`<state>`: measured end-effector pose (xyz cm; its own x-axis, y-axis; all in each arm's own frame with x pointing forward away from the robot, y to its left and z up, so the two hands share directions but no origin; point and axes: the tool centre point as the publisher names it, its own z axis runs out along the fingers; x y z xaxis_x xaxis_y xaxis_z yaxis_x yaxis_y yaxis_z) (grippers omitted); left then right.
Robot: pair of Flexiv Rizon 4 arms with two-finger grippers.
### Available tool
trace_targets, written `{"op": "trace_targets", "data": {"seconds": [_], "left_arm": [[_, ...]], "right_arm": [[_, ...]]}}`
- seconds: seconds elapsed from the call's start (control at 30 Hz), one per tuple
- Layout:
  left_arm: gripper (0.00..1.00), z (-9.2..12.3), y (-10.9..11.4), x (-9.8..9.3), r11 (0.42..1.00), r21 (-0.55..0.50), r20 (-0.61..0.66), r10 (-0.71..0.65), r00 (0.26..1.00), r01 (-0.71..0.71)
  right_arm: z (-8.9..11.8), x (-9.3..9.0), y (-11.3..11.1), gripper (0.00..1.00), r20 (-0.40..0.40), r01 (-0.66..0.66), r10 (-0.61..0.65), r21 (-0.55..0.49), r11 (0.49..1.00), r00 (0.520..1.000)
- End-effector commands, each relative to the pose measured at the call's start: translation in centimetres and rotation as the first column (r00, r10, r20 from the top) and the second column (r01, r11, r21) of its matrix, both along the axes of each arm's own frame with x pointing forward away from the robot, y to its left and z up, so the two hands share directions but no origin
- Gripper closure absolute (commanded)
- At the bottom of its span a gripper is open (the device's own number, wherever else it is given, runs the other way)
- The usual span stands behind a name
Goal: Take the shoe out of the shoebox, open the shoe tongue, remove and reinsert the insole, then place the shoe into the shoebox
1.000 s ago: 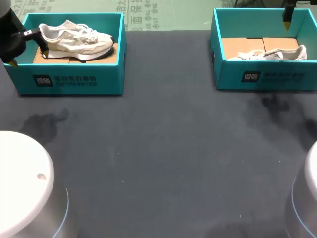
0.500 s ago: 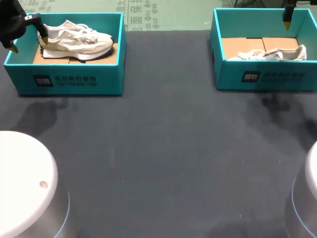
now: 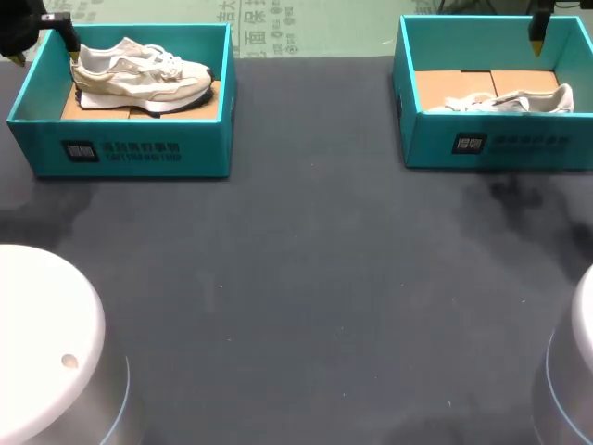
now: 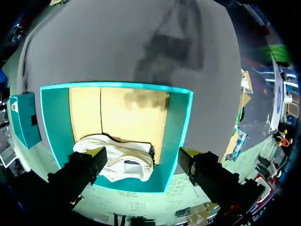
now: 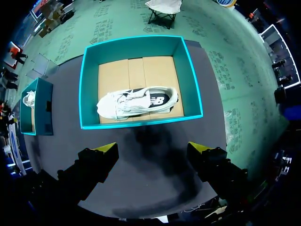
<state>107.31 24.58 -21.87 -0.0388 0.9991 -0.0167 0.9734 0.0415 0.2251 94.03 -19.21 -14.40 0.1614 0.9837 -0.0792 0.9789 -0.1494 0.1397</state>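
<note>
Presently: step one, shoe extraction, not begun. White sneaker lying in left teal shoebox. Left gripper spread wide above its heel end, apparently untouching. Right gripper released, high over second boxed sneaker. Next: descend, clamp heel.

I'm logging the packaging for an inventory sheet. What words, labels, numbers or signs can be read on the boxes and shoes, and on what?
Left shoebox, front wall: a dark square mark beside two dark lines of print; too blurred to read.
Right shoebox, front wall: the same kind of mark and print; too blurred to read.
Shoe in that box, side panel: a pale emblem on black; no legible words.
No readable numbers.
</note>
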Motion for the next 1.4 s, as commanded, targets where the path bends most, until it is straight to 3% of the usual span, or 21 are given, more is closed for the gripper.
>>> {"op": "trace_targets", "data": {"seconds": [0.03, 0.3, 0.6, 0.8, 1.4], "left_arm": [[0.00, 0.5, 1.1, 5.4, 0.999, -0.025, -0.126, -0.041, 0.991, 0.039], [0.00, 0.1, 0.7, 5.4, 0.997, -0.040, -0.143, -0.073, 0.987, 0.068], [0.00, -1.6, 0.4, 9.5, 0.996, 0.005, -0.107, -0.090, 0.990, 0.091], [0.00, -3.9, 0.8, 11.6, 0.997, 0.037, -0.116, -0.064, 0.991, 0.068], [0.00, -8.5, 0.8, 14.7, 0.995, 0.075, -0.121, -0.057, 0.991, 0.066]], "right_arm": [[0.0, 0.0, 0.0, 0.00, 0.000, 0.000, 0.000, -0.001, 1.000, 1.000], [0.0, 0.0, 0.0, 0.00, 0.000, 0.000, 0.000, -0.001, 1.000, 1.000], [0.0, 0.0, 0.0, 0.00, 0.000, 0.000, 0.000, -0.001, 1.000, 1.000], [0.0, 0.0, 0.0, 0.00, 0.000, 0.000, 0.000, -0.001, 1.000, 1.000], [0.0, 0.0, 0.0, 0.00, 0.000, 0.000, 0.000, -0.001, 1.000, 1.000]]}}
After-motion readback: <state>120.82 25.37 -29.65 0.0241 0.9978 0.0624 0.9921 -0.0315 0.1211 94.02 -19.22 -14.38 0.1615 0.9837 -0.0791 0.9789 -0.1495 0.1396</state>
